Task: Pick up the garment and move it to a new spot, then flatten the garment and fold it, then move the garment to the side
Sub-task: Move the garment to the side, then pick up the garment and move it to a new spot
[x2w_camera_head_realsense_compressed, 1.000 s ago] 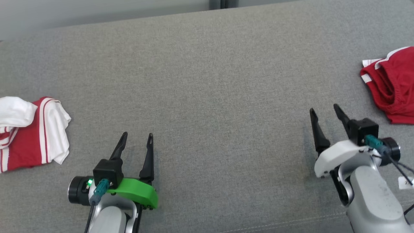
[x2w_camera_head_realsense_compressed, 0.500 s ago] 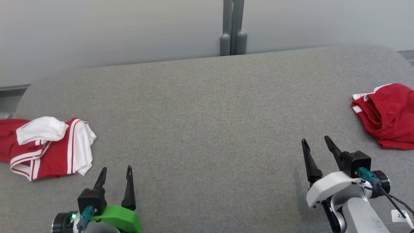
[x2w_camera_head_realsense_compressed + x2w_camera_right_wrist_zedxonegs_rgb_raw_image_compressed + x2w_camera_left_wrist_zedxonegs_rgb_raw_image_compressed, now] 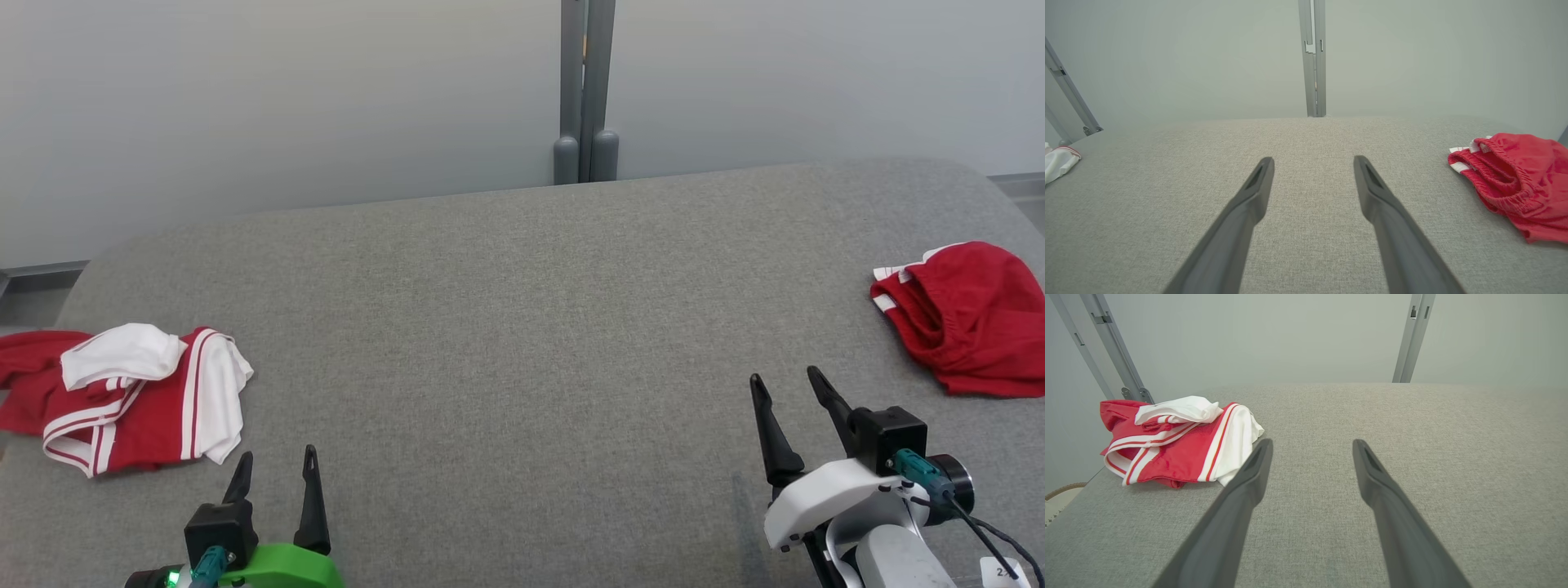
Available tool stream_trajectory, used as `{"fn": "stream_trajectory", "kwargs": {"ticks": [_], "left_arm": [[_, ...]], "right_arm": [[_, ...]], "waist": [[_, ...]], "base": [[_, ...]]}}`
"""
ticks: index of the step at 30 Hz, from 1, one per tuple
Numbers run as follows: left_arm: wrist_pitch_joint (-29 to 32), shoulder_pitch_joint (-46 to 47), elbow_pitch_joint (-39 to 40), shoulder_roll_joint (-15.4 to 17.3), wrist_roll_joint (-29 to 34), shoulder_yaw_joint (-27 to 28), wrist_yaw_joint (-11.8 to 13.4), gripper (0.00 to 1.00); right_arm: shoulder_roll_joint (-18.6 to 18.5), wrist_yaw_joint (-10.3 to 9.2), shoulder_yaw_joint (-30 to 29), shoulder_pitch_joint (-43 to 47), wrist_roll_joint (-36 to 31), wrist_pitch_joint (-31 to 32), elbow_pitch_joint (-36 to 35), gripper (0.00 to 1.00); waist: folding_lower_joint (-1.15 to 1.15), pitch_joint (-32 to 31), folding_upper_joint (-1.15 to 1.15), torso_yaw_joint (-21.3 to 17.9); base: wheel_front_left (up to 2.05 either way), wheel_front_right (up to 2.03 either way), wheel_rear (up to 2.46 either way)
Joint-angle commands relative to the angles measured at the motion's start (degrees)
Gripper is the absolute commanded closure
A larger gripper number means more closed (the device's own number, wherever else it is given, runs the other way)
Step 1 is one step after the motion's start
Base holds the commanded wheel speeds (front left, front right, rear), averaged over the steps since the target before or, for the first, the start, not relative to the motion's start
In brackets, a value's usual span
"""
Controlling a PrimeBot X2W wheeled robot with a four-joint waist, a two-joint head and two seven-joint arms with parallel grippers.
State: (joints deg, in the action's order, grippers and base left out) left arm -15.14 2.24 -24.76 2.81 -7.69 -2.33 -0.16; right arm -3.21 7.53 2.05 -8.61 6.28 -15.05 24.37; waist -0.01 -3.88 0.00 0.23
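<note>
Both arms are low over the wide grey woven-fabric pad (image 3: 522,327). The left gripper (image 3: 277,456) has its two dark fingers spread wide with nothing between them, tips pointing to twelve o'clock. The crumpled red-and-white striped cloth garment (image 3: 139,400) lies on the pad at about ten o'clock from that gripper, near it but apart. In the left wrist view its white hem sits just off the left fingertip (image 3: 1263,451). Its far red end reaches the pad's nine o'clock edge, and I cannot tell whether it hangs over.

The right gripper (image 3: 784,377) is also spread and empty. The bunched plain red cloth garment with white trim (image 3: 963,322) rests at about two o'clock from it, well clear of the fingers. A grey metal post (image 3: 584,82) stands at twelve o'clock against the pale wall.
</note>
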Motion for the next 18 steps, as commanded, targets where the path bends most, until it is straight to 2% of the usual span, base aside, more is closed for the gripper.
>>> {"fn": "stream_trajectory", "kwargs": {"ticks": [1,11,18], "left_arm": [[0.0,-0.9,0.2,0.2,0.4,0.2,0.3,0.0],[0.0,-0.6,0.1,0.2,0.6,-0.3,-0.2,0.0],[0.0,0.0,-0.5,0.2,0.4,0.2,0.1,0.0]], "right_arm": [[0.0,-0.09,0.2,0.7,-0.1,-0.2,-0.3,0.0],[0.1,-0.09,0.3,0.8,0.1,-0.2,-0.1,0.0],[-0.2,-0.09,1.3,0.6,0.2,-0.2,0.0,0.0]], "waist": [[0.01,-0.1,0.0,-0.1],[0.01,0.5,0.0,0.6],[0.01,1.3,0.0,4.7]], "base": [[0.0,0.0,0.0],[0.0,0.0,0.0],[0.0,0.0,0.0]]}}
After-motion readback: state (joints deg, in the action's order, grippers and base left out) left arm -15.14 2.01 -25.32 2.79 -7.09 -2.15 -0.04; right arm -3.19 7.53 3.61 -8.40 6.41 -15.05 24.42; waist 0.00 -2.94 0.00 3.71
